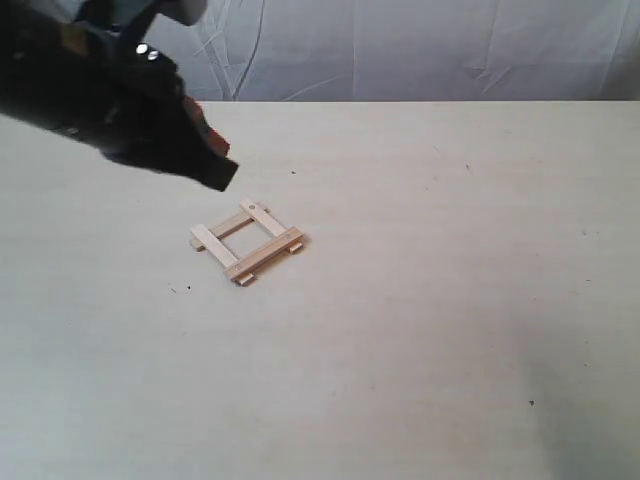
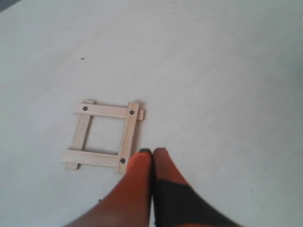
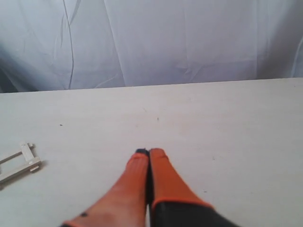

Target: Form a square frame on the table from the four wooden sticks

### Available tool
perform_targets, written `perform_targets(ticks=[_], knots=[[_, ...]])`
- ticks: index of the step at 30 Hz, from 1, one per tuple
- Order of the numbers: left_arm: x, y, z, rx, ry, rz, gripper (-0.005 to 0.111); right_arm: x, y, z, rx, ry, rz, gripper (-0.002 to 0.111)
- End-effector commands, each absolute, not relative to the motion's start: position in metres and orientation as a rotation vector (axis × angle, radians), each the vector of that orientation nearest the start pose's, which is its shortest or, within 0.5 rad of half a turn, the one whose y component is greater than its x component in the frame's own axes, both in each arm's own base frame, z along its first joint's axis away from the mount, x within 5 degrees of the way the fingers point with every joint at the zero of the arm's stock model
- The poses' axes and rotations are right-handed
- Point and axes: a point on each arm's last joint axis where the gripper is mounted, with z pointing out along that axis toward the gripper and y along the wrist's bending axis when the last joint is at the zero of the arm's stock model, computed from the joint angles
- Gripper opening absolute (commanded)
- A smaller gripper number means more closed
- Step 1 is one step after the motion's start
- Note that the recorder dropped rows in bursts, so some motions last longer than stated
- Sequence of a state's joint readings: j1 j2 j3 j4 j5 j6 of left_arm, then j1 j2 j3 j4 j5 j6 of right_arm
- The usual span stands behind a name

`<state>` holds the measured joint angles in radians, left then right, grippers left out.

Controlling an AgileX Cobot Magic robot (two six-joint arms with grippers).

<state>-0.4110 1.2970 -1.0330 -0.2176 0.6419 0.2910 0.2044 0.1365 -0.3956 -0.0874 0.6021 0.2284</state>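
The four wooden sticks lie as a small square frame point(image 1: 248, 242) on the table point(image 1: 420, 300), two holed slats crossing two plain ones. In the left wrist view the square frame point(image 2: 105, 135) sits just beyond my left gripper point(image 2: 152, 152), whose orange fingers are pressed together with nothing between them, above the table beside one corner. In the exterior view the left gripper point(image 1: 222, 172) hovers up and to the left of the frame. My right gripper point(image 3: 149, 152) is shut and empty over bare table, with a corner of the frame point(image 3: 21, 162) off to one side.
A wrinkled white cloth backdrop point(image 1: 420, 45) hangs behind the table's far edge. A few tiny dark specks point(image 1: 467, 168) dot the surface. The dark left arm point(image 1: 90, 95) fills the upper left of the exterior view.
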Motion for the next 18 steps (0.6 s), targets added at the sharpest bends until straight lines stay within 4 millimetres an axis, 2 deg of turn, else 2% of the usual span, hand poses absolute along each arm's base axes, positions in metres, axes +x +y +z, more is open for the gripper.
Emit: perform_targets(ticks=[1, 3, 8, 18], knots=[[0.194, -0.096, 0.326, 0.612, 2.134, -0.309, 0.0, 0.043, 0.004, 0.276, -0.006, 1.849, 0.192, -0.001], [0.174, -0.086, 0.332, 0.623, 2.085, -0.286, 0.0, 0.043, 0.005, 0.276, 0.001, 1.844, 0.215, -0.001], [0.149, -0.077, 0.34, 0.658, 2.095, -0.287, 0.0, 0.043, 0.005, 0.276, 0.001, 1.844, 0.215, -0.001], [0.134, -0.07, 0.352, 0.642, 2.024, -0.291, 0.0, 0.044, 0.005, 0.275, 0.0, 1.843, 0.215, -0.001]])
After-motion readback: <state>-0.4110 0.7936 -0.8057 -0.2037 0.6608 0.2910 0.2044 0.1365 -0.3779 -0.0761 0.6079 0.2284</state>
